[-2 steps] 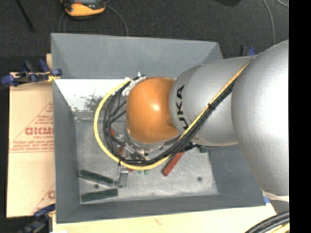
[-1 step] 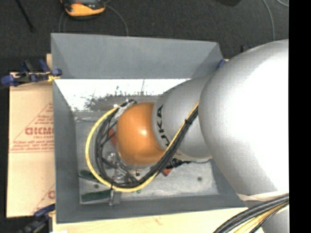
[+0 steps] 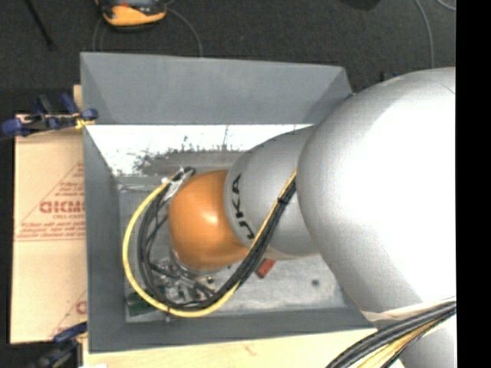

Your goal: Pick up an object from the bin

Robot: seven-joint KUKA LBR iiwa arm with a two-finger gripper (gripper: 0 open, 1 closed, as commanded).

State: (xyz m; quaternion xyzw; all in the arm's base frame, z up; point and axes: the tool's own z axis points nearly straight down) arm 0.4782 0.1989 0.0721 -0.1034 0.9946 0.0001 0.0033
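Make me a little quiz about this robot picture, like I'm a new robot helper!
1. Which colour is the small thing on the floor of the bin, right beside the arm? A blue, B red, C white.
2. True or false: the arm comes into the bin from the picture's left.
3. Fill in: the rounded cover above the gripper is ____.
Key: 1 B; 2 false; 3 orange.
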